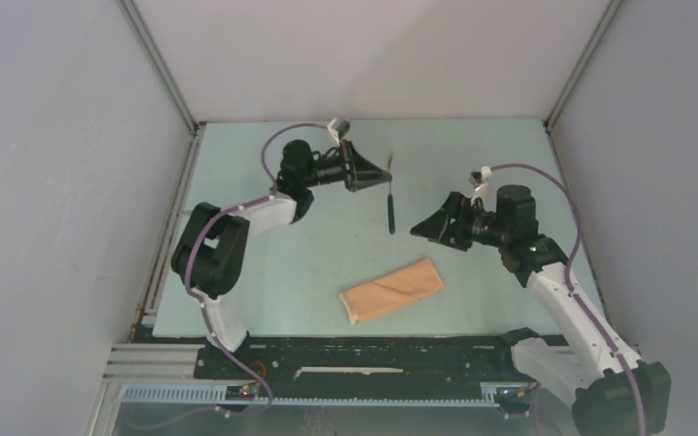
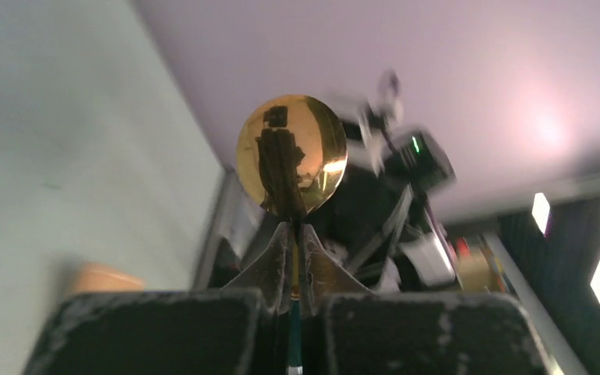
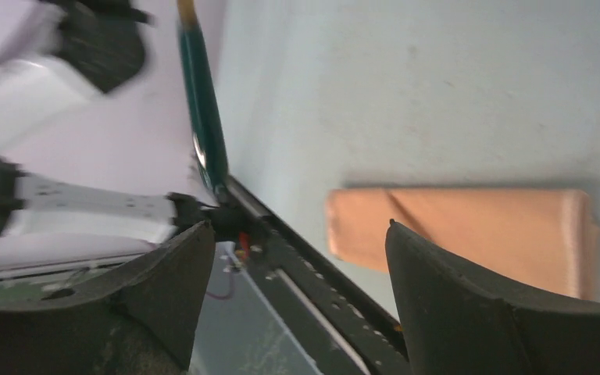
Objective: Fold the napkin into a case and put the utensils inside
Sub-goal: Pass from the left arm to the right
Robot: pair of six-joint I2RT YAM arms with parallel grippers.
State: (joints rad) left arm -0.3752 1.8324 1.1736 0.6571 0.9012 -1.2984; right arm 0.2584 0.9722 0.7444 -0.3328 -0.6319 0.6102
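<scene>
The napkin lies folded into a narrow peach case (image 1: 392,289) near the table's front edge; it also shows in the right wrist view (image 3: 469,230) and as a blur in the left wrist view (image 2: 98,277). My left gripper (image 1: 387,176) is shut on the spoon (image 1: 390,207) and holds it in the air, dark handle hanging toward the case. In the left wrist view the fingers (image 2: 297,226) pinch the spoon's neck just below its gold bowl (image 2: 291,155). My right gripper (image 1: 416,231) is open and empty, its jaws (image 3: 297,226) wide apart, right of the handle (image 3: 203,109). The silvery utensil is out of view.
The pale green table (image 1: 264,272) is walled by grey panels on the left, back and right. A black rail (image 1: 373,350) carrying the arm bases runs along the front edge, just below the case.
</scene>
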